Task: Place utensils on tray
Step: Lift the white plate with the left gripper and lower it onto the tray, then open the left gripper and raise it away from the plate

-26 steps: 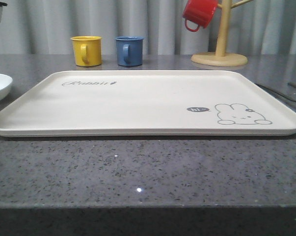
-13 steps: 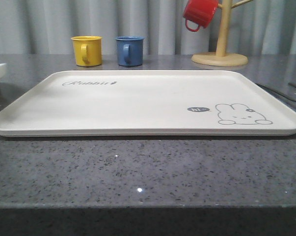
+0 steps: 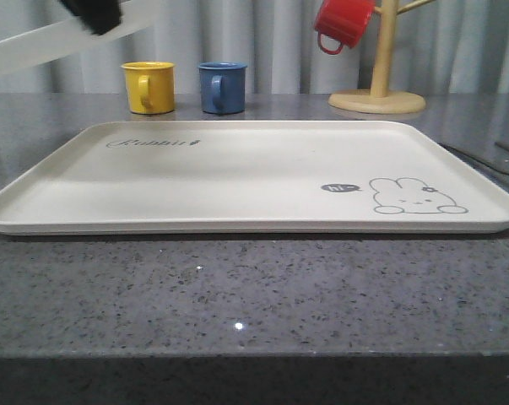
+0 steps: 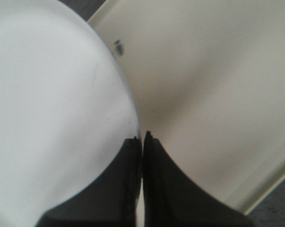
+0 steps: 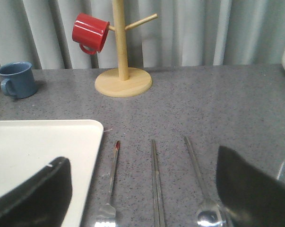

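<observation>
a grey speckled stone countertop extends back to a wall of pale pleated curtains.

the tray, cream with a low raised rim, lies flat on the countertop and spans most of the front view. its surface carries the script "rabbit" near the far left corner and a grey rabbit drawing with a "hi" bubble near the right front corner. nothing rests on the tray.

the plate, round and white, is off the countertop, tilted, above the tray's far left corner. in the front view it appears blurred at the upper left. the left gripper is clamped on the plate's rim, fingers nearly together with the rim between them; the tray lies beneath it.

a wooden mug stand sits behind the tray's right end, with a red mug hanging from one peg. a yellow mug and a blue mug stand side by side behind the tray.

on the countertop just right of the tray, three utensils lie roughly parallel: the fork nearest the tray, the chopsticks in the middle, the spoon farthest. the right gripper hovers over them with its fingers set wide apart, holding nothing.
</observation>
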`<control>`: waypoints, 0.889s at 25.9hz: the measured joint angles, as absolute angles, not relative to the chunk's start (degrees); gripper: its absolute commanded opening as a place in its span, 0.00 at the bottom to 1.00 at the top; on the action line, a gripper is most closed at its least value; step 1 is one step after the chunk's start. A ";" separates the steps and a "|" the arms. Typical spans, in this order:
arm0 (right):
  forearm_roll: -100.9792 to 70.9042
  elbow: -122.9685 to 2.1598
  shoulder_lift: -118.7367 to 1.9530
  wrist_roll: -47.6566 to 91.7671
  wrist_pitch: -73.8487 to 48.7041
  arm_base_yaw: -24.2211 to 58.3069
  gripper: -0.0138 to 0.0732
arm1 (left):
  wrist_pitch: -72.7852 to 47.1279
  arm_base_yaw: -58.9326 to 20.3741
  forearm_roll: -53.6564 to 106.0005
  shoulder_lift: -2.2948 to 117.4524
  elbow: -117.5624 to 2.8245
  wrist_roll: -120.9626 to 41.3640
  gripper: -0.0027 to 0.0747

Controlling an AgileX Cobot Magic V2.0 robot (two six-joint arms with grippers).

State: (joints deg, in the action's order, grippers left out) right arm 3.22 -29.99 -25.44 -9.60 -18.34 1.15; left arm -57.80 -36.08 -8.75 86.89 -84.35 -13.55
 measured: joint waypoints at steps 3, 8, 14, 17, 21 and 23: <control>3.22 -29.99 -25.44 -9.60 -18.34 1.15 0.90 | -57.80 -39.22 -8.49 88.81 -85.26 -13.55 0.01; 3.22 -29.99 -25.44 -9.60 -18.34 1.15 0.90 | -59.56 -43.40 -7.20 94.95 -85.38 -13.55 0.01; 3.22 -29.99 -25.44 -9.60 -18.34 1.15 0.90 | -61.34 -43.78 -7.00 101.40 -85.38 -13.55 0.04; 3.22 -29.99 -25.44 -9.60 -18.34 1.15 0.90 | -61.34 -43.78 -7.14 102.54 -85.38 -13.55 0.20; 3.22 -29.99 -25.44 -9.60 -18.34 1.15 0.90 | -61.87 -43.78 -7.02 102.55 -85.42 -13.55 0.44; 3.22 -29.99 -25.44 -9.60 -18.34 1.15 0.90 | -62.33 -43.78 -7.02 102.55 -85.52 -13.44 0.54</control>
